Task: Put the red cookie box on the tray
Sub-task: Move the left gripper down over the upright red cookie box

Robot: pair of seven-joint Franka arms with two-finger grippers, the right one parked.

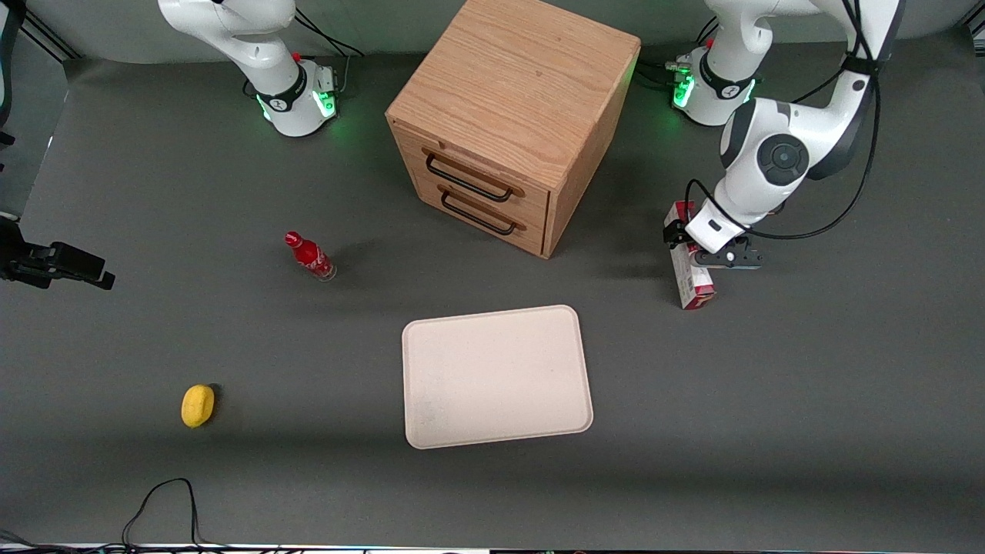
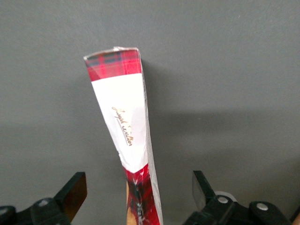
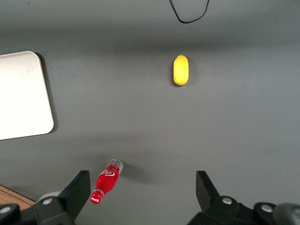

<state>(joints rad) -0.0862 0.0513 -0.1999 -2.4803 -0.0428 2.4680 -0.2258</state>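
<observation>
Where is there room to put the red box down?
The tray is all bare. Open table lies between the tray and the red cookie box. It is crowded only there, where the tool, fingers open, straddles the box beside the wooden cabinet.

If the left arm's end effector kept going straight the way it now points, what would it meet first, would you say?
Most likely the red cookie box: the open end effector points down with its fingers either side of the carton. How near its pads are is unclear.
</observation>
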